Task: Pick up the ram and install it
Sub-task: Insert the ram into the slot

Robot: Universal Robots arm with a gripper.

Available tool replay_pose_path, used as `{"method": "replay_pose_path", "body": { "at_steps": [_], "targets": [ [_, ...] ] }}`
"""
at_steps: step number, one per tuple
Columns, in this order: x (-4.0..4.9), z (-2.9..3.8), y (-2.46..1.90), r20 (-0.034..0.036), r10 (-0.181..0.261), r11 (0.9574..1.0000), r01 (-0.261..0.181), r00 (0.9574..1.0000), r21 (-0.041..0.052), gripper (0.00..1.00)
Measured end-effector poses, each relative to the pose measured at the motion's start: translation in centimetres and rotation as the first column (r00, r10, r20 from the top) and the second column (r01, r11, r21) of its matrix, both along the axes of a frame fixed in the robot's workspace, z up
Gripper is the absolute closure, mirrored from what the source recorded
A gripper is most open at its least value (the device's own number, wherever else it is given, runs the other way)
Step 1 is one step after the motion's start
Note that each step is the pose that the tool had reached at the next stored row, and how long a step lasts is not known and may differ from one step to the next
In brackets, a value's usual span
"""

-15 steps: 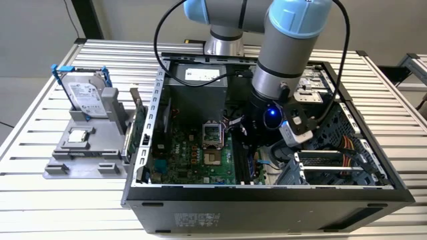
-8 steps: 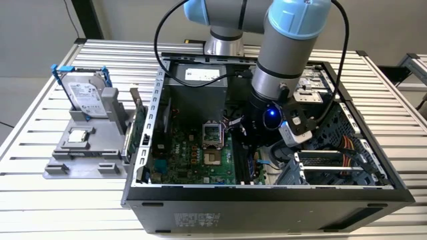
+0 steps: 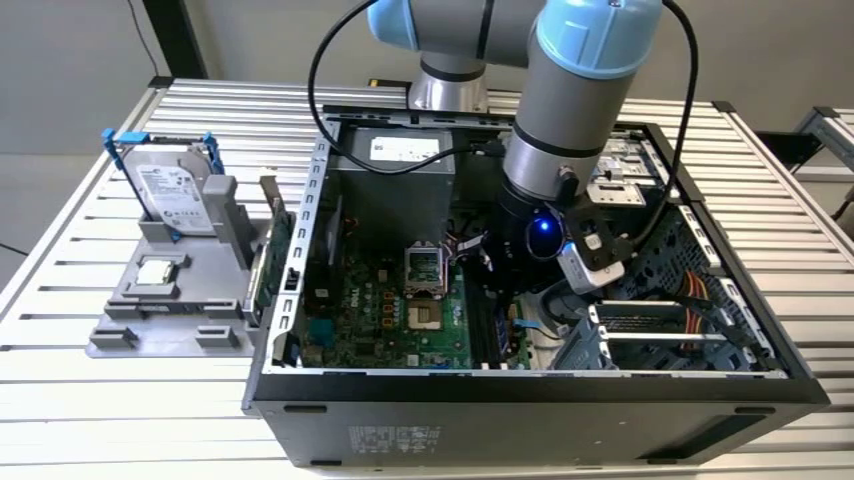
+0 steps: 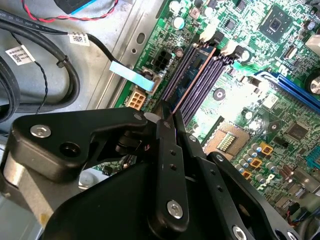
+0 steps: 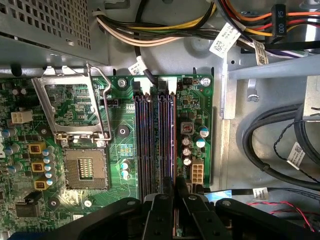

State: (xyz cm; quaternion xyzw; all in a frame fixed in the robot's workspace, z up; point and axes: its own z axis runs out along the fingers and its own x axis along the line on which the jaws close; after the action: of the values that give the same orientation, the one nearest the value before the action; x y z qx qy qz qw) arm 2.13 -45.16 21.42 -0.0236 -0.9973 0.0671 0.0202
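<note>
Pincer state: the pincer is drawn almost fully shut; its two fingers are pressed to a thin board edge, judged to be the ram.
Ram location: stood on edge over the outermost memory slot, at the side of the slot bank away from the CPU socket, inside the PC case.
Seating: cannot be told whether the ram is fully home.
Arm: the arm is reached down into the case, toward the exterior view's right of the motherboard.
Step in hand: insertion, by judgement.
How to do well: stick to be kept vertical & parallel w/ the slot; notch to be matched to the slot key; push to be applied straight down & evenly; white end latches to be left free to close.
Risk: a tilted stick may jam or stress the board.
Exterior view extra: the whole layout is given, incl. a hard drive parked in a holder on the slatted surface, at the far left, close beside the case.
First wrist view extra: slots are seen lengthwise from above, so alignment w/ the pincer is checked best here.
Second wrist view extra: the ram and pincer are seen obliquely; the stick's height over the slot is hinted at.
</note>
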Motion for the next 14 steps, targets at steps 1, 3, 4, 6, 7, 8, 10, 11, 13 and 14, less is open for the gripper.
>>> {"method": "replay_pose_path", "body": {
  "at_steps": [1, 3, 4, 6, 7, 8, 10, 11, 13, 14],
  "targets": [
    [0.00, 0.00, 0.00, 0.0000, 0.000, 1.0000, 0.000, 1.0000, -0.0001, 1.00],
    [0.00, 0.00, 0.00, 0.0000, 0.000, 1.0000, 0.000, 1.0000, 0.0000, 1.00],
    [0.00, 0.00, 0.00, 0.0000, 0.000, 1.0000, 0.000, 1.0000, 0.0000, 1.00],
    [0.00, 0.00, 0.00, 0.0000, 0.000, 1.0000, 0.000, 1.0000, -0.0001, 1.00],
    [0.00, -0.02, 0.00, 0.0000, 0.000, 1.0000, 0.000, 1.0000, -0.0002, 1.00],
    [0.00, -0.09, 0.01, 0.0001, 0.000, 1.0000, 0.000, 1.0000, 0.0002, 1.00],
    [0.00, -0.22, 0.00, 0.0000, 0.000, 1.0000, 0.000, 1.0000, 0.0000, 1.00],
    [0.00, -0.25, 0.00, 0.0000, 0.000, 1.0000, 0.000, 1.0000, -0.0002, 1.00],
    [0.00, -0.31, -0.01, 0.0001, 0.000, 1.0000, 0.000, 1.0000, -0.0001, 1.00],
    [0.01, -0.31, 0.00, 0.0000, 0.000, 1.0000, 0.000, 1.0000, -0.0001, 1.00]
  ]
}}
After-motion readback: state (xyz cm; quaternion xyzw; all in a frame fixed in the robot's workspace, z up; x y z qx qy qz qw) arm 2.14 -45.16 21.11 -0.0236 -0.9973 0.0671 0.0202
